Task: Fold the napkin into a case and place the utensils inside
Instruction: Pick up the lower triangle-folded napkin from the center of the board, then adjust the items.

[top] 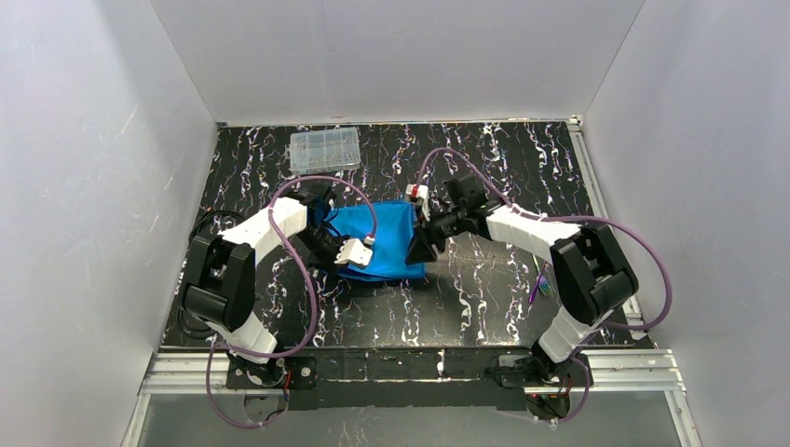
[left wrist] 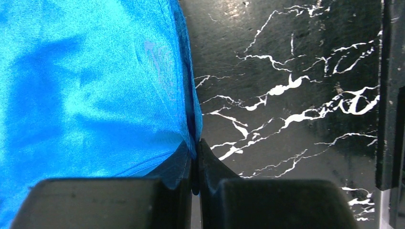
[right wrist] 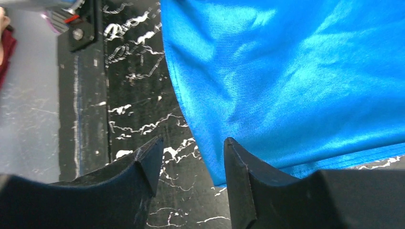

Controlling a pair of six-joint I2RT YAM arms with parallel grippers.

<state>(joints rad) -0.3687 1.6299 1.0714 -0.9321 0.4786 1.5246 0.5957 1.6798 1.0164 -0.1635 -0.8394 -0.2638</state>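
The bright blue napkin [top: 384,240] lies in the middle of the table as a rough rectangle. At its left edge, my left gripper [top: 331,256] is shut on the cloth; the left wrist view shows the napkin [left wrist: 90,86] with its hem pinched between the closed tips of that gripper [left wrist: 197,143]. My right gripper [top: 424,250] stands open at the napkin's right near corner. In the right wrist view this gripper [right wrist: 193,143] straddles the edge of the napkin [right wrist: 296,71], one finger over bare table, the other over cloth. The utensils [top: 543,284], thin purple and green pieces, lie by the right arm.
A clear plastic compartment box [top: 324,150] sits at the back left of the black marbled table [top: 484,298]. White walls close in the left, back and right sides. Purple cables loop over both arms.
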